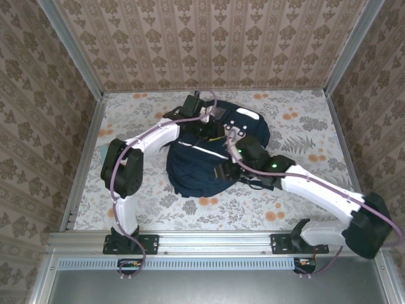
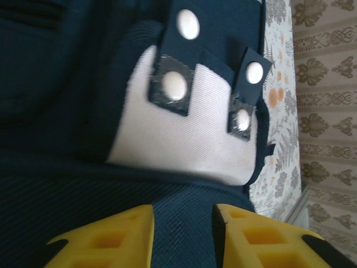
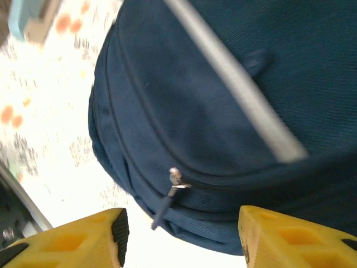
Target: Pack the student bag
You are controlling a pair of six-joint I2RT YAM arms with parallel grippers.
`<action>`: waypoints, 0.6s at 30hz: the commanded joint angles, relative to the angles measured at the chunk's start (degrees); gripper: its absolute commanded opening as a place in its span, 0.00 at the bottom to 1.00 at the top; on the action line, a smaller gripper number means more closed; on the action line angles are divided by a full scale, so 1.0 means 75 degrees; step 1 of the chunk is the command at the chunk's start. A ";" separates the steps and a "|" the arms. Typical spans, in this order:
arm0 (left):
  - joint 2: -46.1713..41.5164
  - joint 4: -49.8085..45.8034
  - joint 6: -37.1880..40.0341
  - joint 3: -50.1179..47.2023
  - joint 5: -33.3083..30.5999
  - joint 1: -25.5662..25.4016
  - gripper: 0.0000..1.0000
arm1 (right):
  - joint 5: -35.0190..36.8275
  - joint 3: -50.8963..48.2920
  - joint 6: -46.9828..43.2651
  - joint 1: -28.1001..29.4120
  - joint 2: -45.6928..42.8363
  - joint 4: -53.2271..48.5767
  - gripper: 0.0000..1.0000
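The left gripper (image 2: 183,215) hovered at the top end of the student bag (image 1: 193,174), beside its white patch (image 2: 167,139) and 2 snap tabs (image 2: 177,61). Its jaws were parted over navy fabric, probably to steady it. The bag lay mid-table (image 1: 304,126). The right gripper (image 3: 181,220), jaws wide and empty, framed the zipper pull (image 3: 167,198), apparently lining up a grasp.

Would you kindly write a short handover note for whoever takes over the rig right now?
Left gripper: open above the student bag, near its white patch, nothing gripped.
Right gripper: open, zipper pull just ahead, nothing held.
Student bag: middle of the table, under both arms.
Done: contents hidden, cannot tell.
Left: probably work the zipper pull.
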 commanded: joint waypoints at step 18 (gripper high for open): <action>-0.4158 -0.0765 -0.0009 -0.3452 -0.2929 -0.1384 0.45 | -0.0393 0.0344 0.4501 -0.1208 0.0826 0.0182 0.51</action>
